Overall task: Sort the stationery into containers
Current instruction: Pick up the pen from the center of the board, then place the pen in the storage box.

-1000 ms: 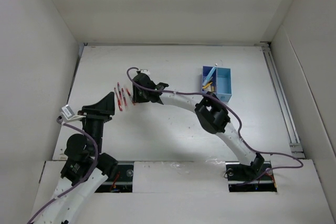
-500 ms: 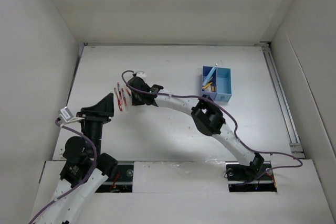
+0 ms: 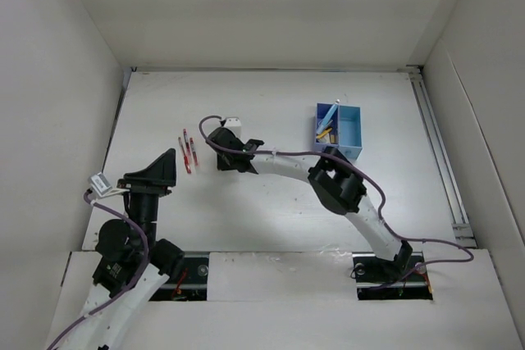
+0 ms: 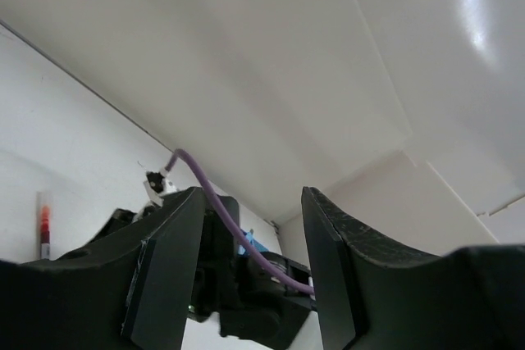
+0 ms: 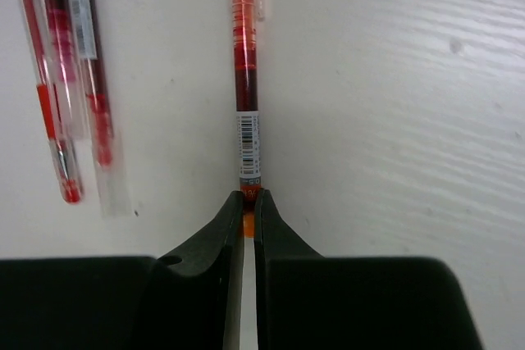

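Note:
My right gripper (image 3: 223, 156) (image 5: 248, 202) is shut on the end of a thin red-and-white pen (image 5: 245, 112), which points straight out from the fingertips over the white table. Other red-and-white pens (image 5: 70, 88) lie side by side just left of it; they also show in the top view (image 3: 188, 152). The blue compartment box (image 3: 351, 130) stands at the back right, holding a light blue pen (image 3: 329, 113) and a yellow-black piece (image 3: 325, 132). My left gripper (image 3: 161, 171) (image 4: 250, 276) is open and empty, raised at the near left.
White walls enclose the table on the left, back and right. A metal rail (image 3: 439, 153) runs along the right edge. The right arm (image 3: 332, 186) stretches diagonally across the middle of the table, trailing a purple cable.
My right gripper reached left to the pens, shut on one and has drawn back to the right and nearer. Fewer pens lie in the group. The left arm shifted slightly nearer.

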### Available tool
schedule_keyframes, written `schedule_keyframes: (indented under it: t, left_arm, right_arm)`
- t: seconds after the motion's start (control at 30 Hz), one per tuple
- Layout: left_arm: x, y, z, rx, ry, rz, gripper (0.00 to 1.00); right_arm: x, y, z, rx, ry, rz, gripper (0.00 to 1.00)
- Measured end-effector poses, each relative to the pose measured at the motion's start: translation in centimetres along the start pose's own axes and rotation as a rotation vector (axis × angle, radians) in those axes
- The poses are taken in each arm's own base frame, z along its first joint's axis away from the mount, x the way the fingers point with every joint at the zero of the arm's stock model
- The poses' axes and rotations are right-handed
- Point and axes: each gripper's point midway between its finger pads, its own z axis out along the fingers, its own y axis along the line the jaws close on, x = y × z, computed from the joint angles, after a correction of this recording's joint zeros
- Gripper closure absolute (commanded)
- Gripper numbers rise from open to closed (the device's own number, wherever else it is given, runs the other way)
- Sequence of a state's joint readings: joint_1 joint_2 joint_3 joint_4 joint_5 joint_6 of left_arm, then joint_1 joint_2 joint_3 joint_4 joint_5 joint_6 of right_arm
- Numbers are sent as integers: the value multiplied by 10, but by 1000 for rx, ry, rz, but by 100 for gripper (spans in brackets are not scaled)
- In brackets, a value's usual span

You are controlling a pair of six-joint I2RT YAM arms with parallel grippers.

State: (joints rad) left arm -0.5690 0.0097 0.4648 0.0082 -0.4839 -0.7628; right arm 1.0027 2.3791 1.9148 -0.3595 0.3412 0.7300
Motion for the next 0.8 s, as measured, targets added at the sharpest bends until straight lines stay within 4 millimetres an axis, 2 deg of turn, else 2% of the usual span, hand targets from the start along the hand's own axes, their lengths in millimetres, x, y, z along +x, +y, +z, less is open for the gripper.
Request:
schedule_keyframes:
  t: [0.1, 0.17, 0.27, 0.33, 0.43, 0.5, 0.6, 0.73, 0.8]
  left_arm:
    - [3, 2, 0, -2, 6, 1, 53]
    - [7, 5, 1, -9, 15, 10, 51]
    - [15, 6, 5, -13, 40, 37, 50]
    - [25, 7, 10, -15, 73, 63, 50]
    - [49, 12, 18, -28, 156, 115, 50]
    - [65, 15, 21, -32, 217, 149, 50]
    - [84, 18, 24, -26, 289, 186, 50]
    - [97, 15, 24, 0, 343, 202, 50]
    - [99, 13, 24, 14, 353, 205, 49]
  right_arm:
    - [4, -14, -23, 9, 16, -5, 100]
    - [-5, -17, -44, -1, -3, 5, 100]
    - [-33, -19, -87, -35, -70, 32, 100]
    - [-55, -24, -124, -62, -130, 61, 100]
    - [-90, -49, -177, -80, -230, 129, 100]
    - [-111, -83, -204, -50, -295, 197, 100]
    - [-127, -156, -230, 60, -367, 315, 100]
    - [-122, -255, -243, 249, -400, 453, 100]
    - [-114, -292, -243, 330, -390, 505, 100]
